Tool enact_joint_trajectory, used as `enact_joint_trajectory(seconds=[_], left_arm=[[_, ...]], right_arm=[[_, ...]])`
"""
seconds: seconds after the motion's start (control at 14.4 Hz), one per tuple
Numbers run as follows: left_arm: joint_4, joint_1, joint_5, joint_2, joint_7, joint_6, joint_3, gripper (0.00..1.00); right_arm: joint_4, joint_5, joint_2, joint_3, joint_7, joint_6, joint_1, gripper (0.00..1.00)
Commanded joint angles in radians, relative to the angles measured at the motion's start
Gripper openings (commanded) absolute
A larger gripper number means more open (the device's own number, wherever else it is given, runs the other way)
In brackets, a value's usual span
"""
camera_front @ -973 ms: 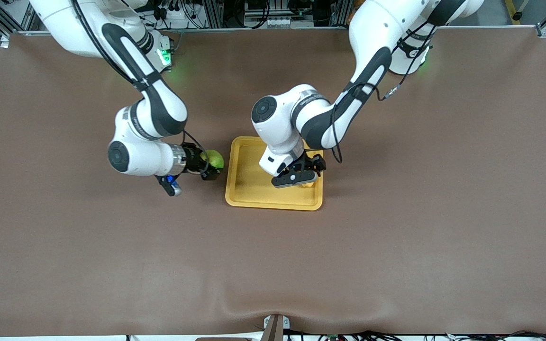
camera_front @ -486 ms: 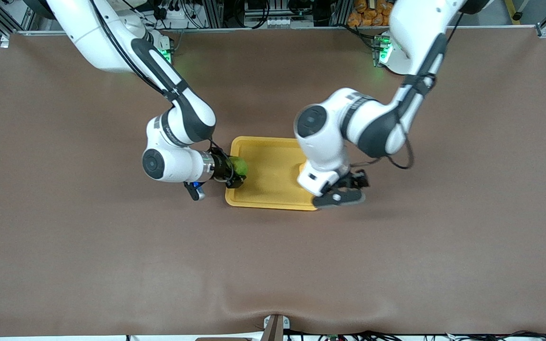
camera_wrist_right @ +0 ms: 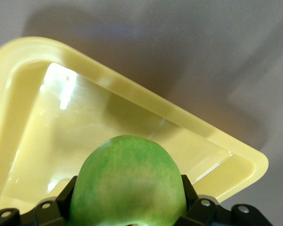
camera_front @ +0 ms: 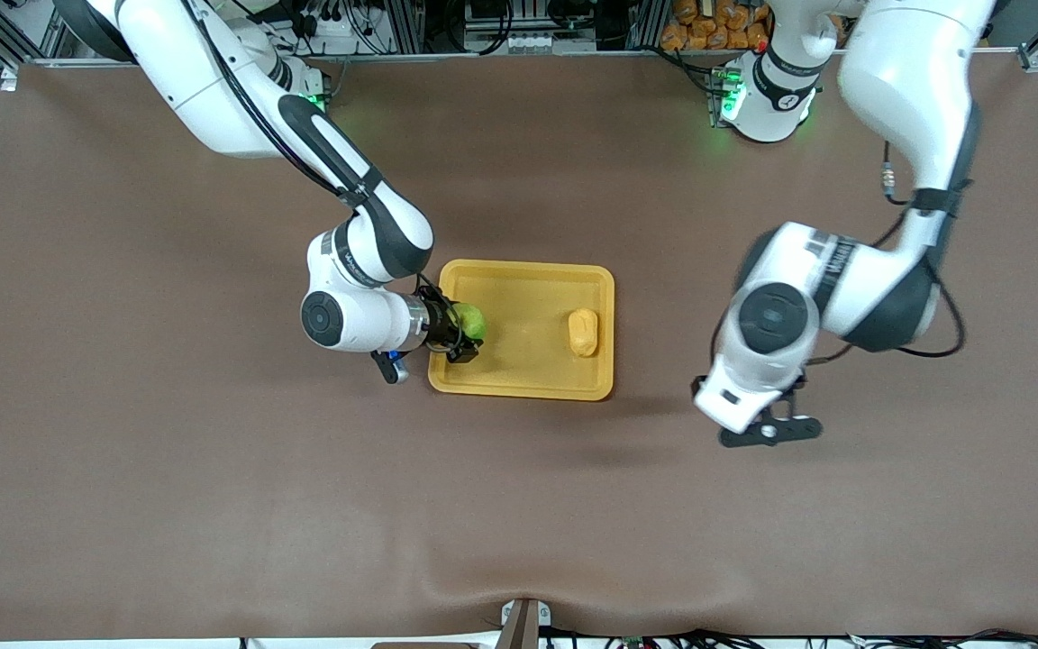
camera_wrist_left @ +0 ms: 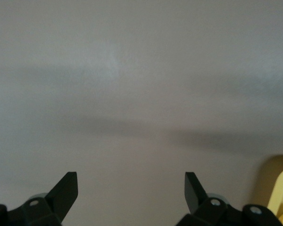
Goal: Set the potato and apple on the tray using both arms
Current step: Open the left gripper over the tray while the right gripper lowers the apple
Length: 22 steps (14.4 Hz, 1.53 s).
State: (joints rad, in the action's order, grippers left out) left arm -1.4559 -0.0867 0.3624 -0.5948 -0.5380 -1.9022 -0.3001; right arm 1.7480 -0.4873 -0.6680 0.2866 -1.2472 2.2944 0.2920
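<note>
The yellow-orange tray (camera_front: 521, 268) lies mid-table. The pale potato (camera_front: 583, 332) rests in it, by the rim toward the left arm's end. My right gripper (camera_front: 468, 328) is shut on the green apple (camera_front: 475, 319) just over the tray's rim toward the right arm's end. In the right wrist view the apple (camera_wrist_right: 129, 181) fills the space between the black fingers (camera_wrist_right: 70, 190), with the tray (camera_wrist_right: 146, 101) below. My left gripper (camera_front: 769, 433) hangs open over bare table toward the left arm's end. The left wrist view shows that gripper (camera_wrist_left: 130, 181) with nothing between its fingers and a tray corner (camera_wrist_left: 280, 188) at the edge.
Brown cloth (camera_front: 213, 469) covers the whole table, with a slight ridge near the front edge (camera_front: 447, 586). Both arm bases and cable racks line the back edge.
My left arm has swung off the tray toward its own end of the table, leaving the potato on the tray. My right arm has carried the apple in over the tray's rim.
</note>
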Motion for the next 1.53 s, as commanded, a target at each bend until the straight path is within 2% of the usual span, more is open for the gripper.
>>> enact_joint_trajectory(seconds=[0.0, 0.21, 0.28, 0.35, 0.42, 0.49, 0.69, 0.83, 1.04, 1.32, 1.46], left_arm=[[-0.07, 0.12, -0.054, 0.012, 0.093, -0.006, -0.075, 1.0], [-0.133, 0.195, -0.054, 0.009, 0.194, -0.006, -0.106, 1.0], [-0.152, 0.206, -0.054, 0.004, 0.246, -0.006, -0.106, 1.0], [-0.17, 0.212, -0.054, 0.004, 0.274, -0.008, -0.106, 1.0], [-0.193, 0.214, -0.054, 0.007, 0.285, -0.02, -0.108, 1.0], [-0.22, 0.212, -0.054, 0.012, 0.288, -0.027, -0.111, 1.0], [-0.34, 0.217, -0.056, 0.073, 0.288, -0.028, -0.139, 1.0], [-0.449, 0.222, -0.057, 0.162, 0.286, -0.028, -0.151, 1.0], [-0.563, 0.223, -0.101, 0.309, 0.277, 0.003, -0.175, 1.0], [-0.552, 0.223, -0.158, 0.424, 0.276, 0.144, -0.198, 1.0], [-0.511, 0.223, -0.212, 0.489, 0.293, 0.231, -0.197, 1.0]], right_arm=[[-0.022, 0.004, -0.033, -0.02, -0.047, -0.004, 0.027, 0.0], [-0.015, 0.004, -0.044, -0.021, -0.05, -0.007, 0.033, 0.0], [-0.013, 0.003, -0.044, -0.024, -0.066, -0.006, 0.035, 0.09], [-0.015, 0.003, -0.05, -0.024, -0.111, -0.004, 0.038, 0.43], [-0.016, 0.003, -0.055, -0.024, -0.151, -0.003, 0.038, 0.87], [-0.019, 0.004, -0.055, -0.024, -0.165, -0.004, 0.038, 1.0], [-0.025, 0.03, -0.045, -0.026, -0.164, -0.018, 0.036, 1.0], [-0.025, 0.044, -0.032, -0.026, -0.162, -0.039, 0.029, 1.0], [-0.09, 0.047, -0.025, -0.041, -0.17, -0.192, 0.021, 1.0], [-0.156, 0.047, -0.022, -0.059, -0.196, -0.289, 0.015, 1.0], [-0.194, 0.047, -0.007, -0.07, -0.196, -0.354, 0.009, 1.0]])
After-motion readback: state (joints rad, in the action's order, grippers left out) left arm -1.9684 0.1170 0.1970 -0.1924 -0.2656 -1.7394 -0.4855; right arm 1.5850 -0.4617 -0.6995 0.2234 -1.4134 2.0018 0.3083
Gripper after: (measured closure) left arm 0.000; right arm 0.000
